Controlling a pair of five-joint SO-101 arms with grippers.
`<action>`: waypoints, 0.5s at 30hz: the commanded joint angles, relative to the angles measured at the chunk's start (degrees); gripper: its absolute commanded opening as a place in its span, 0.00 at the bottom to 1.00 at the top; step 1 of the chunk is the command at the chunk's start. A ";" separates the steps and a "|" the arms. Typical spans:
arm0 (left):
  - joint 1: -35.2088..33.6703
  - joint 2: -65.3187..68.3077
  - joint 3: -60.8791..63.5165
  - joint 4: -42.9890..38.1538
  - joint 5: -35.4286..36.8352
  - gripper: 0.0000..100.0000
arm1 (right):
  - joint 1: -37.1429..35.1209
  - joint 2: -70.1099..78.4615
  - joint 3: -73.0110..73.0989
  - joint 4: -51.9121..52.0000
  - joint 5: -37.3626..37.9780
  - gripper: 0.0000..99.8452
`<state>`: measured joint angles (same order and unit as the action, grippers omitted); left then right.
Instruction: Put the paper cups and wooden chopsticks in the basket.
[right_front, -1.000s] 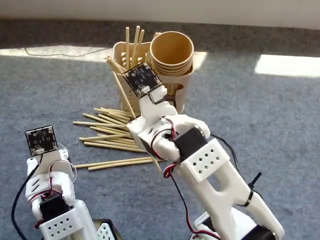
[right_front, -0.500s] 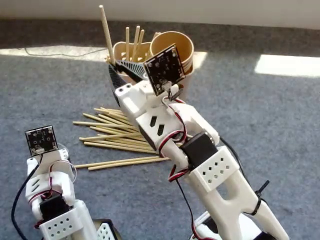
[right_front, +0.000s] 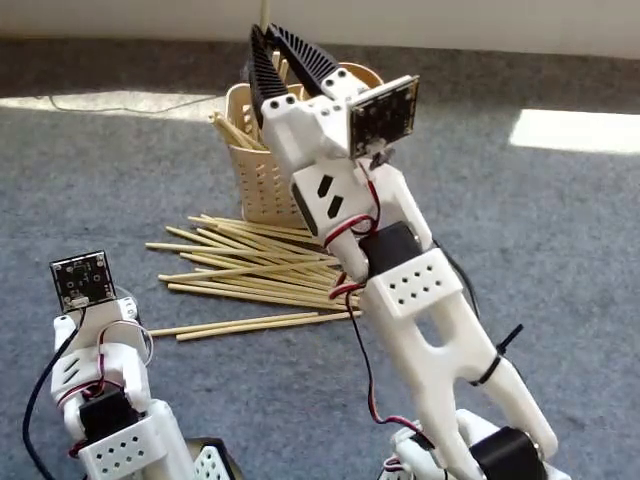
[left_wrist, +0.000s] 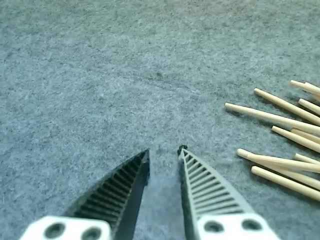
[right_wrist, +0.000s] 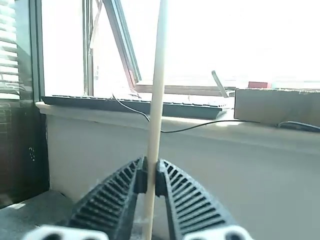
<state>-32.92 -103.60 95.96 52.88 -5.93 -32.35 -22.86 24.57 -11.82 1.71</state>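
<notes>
My right gripper (right_front: 265, 33) is raised high above the cream basket (right_front: 256, 182), shut on one wooden chopstick (right_front: 264, 10) that stands upright between its fingers. In the right wrist view the chopstick (right_wrist: 158, 75) runs straight up from the shut gripper (right_wrist: 151, 171). Stacked paper cups (right_front: 363, 71) sit in the basket, mostly hidden behind the arm. A few chopsticks (right_front: 232, 131) lean inside the basket. Several chopsticks (right_front: 235, 270) lie scattered on the carpet in front of it. My left gripper (left_wrist: 164, 151) hovers open over bare carpet, beside the chopstick ends (left_wrist: 280, 142).
Grey carpet (right_front: 560, 230) covers the floor, with open room to the right of the basket. A wall edge and a thin cable (right_front: 110, 103) run along the back. The left arm (right_front: 95, 350) stands at the lower left.
The right arm rose from the pile with a chopstick and swung it up over the basket, turning it upright. The left arm stayed still.
</notes>
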 joint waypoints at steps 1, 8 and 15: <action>-0.22 -0.48 1.10 -0.18 -0.53 0.10 | 1.19 2.42 -0.92 -3.91 -0.44 0.01; -0.22 -0.48 1.10 -0.18 -0.53 0.10 | 0.84 8.22 0.48 -8.40 7.12 0.01; -0.22 -0.48 1.10 -0.18 -0.53 0.10 | 0.75 8.92 3.38 -8.04 9.41 0.01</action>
<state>-32.92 -103.60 95.96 52.88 -5.93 -31.91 -13.10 28.26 -18.59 10.42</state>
